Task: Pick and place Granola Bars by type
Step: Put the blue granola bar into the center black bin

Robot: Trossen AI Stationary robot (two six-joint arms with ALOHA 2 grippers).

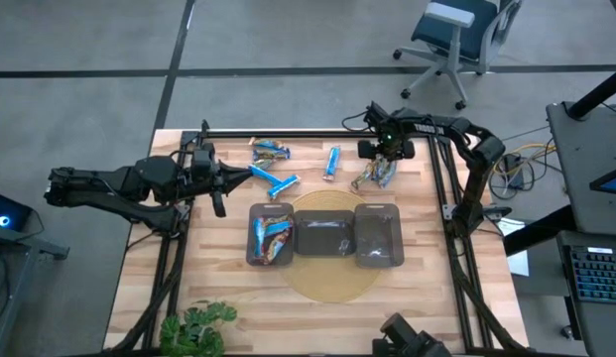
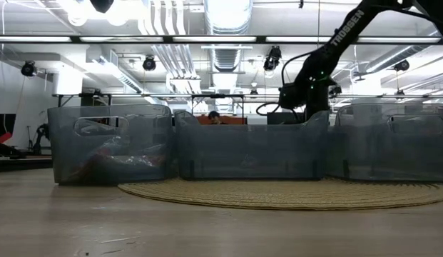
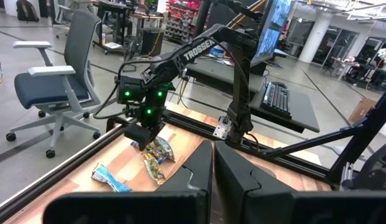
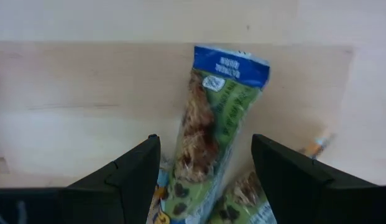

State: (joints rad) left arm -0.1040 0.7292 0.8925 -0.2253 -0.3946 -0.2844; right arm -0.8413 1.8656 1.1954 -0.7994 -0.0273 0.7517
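Several bright blue granola bars [image 1: 283, 185] lie flat on the wood near the table's far side, between the two arms. A small pile of green and brown bars [image 1: 375, 176] lies at the far right. My right gripper [image 1: 384, 157] hovers open just over that pile. In the right wrist view its fingers stand on either side of a green bar [image 4: 211, 124] with a blue end, without touching it. My left gripper [image 1: 220, 206] is shut and empty, left of the blue bars. More bars [image 1: 271, 238] lie in the left tray.
Three dark translucent trays stand in a row on a round woven mat [image 1: 332, 283]: the left tray [image 1: 253, 213], the middle tray [image 1: 324, 216] and the right tray [image 1: 378, 210]. A plant [image 1: 198, 327] sits at the near left corner. An office chair [image 1: 456, 35] stands beyond the far edge.
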